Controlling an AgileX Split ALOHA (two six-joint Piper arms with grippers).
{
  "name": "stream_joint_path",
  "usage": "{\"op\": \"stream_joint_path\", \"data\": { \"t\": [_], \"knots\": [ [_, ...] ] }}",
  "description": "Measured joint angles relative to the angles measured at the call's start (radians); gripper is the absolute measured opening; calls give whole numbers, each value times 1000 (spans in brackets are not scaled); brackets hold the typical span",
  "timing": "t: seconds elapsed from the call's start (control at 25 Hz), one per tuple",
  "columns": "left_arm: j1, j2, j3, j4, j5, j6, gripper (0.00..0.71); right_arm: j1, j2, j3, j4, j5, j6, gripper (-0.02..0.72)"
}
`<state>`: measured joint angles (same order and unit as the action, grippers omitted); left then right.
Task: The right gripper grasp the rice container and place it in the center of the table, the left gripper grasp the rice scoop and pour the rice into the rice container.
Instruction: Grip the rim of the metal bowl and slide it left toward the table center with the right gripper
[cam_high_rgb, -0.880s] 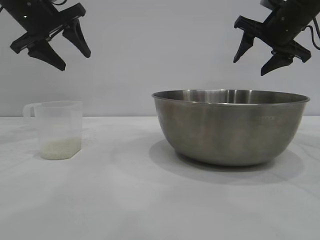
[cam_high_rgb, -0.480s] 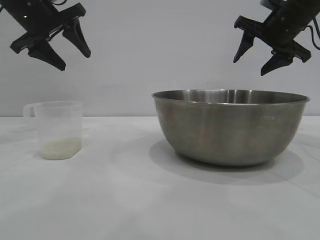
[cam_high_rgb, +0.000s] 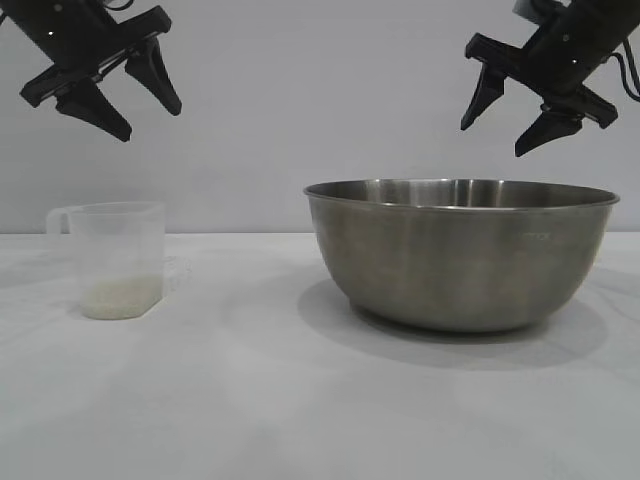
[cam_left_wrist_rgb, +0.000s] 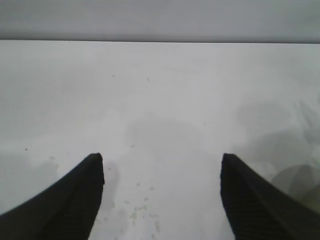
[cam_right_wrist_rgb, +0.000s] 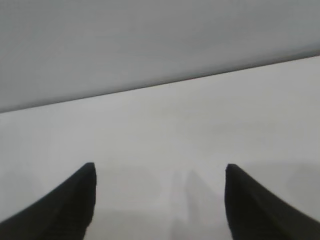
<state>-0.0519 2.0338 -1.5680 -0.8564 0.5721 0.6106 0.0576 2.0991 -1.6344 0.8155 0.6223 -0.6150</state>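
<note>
The rice container (cam_high_rgb: 462, 255), a wide steel bowl, stands on the white table (cam_high_rgb: 250, 400) right of centre. At the left stands the rice scoop (cam_high_rgb: 115, 260), a translucent cup with its handle to the left and a thin layer of rice (cam_high_rgb: 120, 296) at its bottom. High above the scoop hangs my left gripper (cam_high_rgb: 150, 120), open and empty. Up at the right, above the bowl's right half, my right gripper (cam_high_rgb: 492, 140) is open and empty too. Both wrist views show only bare tabletop between the spread fingers (cam_left_wrist_rgb: 75, 200) (cam_right_wrist_rgb: 70, 205).
A plain grey wall (cam_high_rgb: 320, 100) backs the table. A few faint specks (cam_left_wrist_rgb: 142, 207) lie on the tabletop in the left wrist view.
The right gripper has shifted slightly left and down. The left gripper, bowl and scoop have not moved.
</note>
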Motion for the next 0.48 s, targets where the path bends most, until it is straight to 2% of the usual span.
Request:
{"op": "stream_joint_path", "data": {
  "t": [0.16, 0.48],
  "knots": [
    [0, 0, 0, 0, 0, 0, 447, -21, -52, 0, -84, 97, 4, 461],
    [0, 0, 0, 0, 0, 0, 447, -48, -93, 0, -206, 435, 55, 461]
  ]
}}
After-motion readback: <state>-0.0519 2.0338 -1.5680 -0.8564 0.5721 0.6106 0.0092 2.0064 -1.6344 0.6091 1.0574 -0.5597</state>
